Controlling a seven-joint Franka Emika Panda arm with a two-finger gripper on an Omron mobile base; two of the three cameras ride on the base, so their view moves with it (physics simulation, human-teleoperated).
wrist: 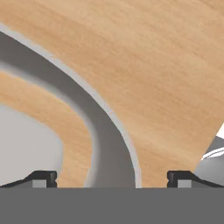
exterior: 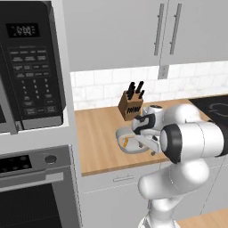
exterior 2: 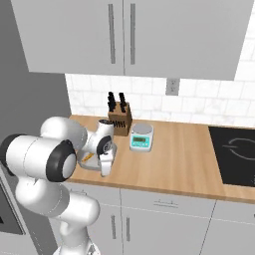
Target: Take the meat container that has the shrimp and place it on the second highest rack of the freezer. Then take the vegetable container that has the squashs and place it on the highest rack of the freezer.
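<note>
The meat container (exterior: 121, 135) is a shallow grey tub on the wooden counter, with the small curved orange shrimp (exterior: 126, 141) lying in it. My gripper (exterior: 149, 144) hangs over the tub's right end, pointing down. In the right base view the meat container (exterior 2: 82, 164) and shrimp (exterior 2: 87, 158) lie just left of the gripper (exterior 2: 106, 168). In the hand view the gripper (wrist: 111, 177) is open, and the tub's curved grey rim (wrist: 109, 144) runs between its two fingertips (wrist: 43, 177). Nothing is gripped. The freezer, the vegetable container and the squashs are out of view.
A knife block (exterior: 130, 107) stands behind the tub by the tiled wall. A small scale (exterior 2: 141, 137) sits to the right, and a black cooktop (exterior 2: 234, 152) further right. A microwave (exterior: 29, 67) above an oven (exterior: 31, 191) bounds the counter's left side. Wall cabinets (exterior 2: 124, 35) hang overhead.
</note>
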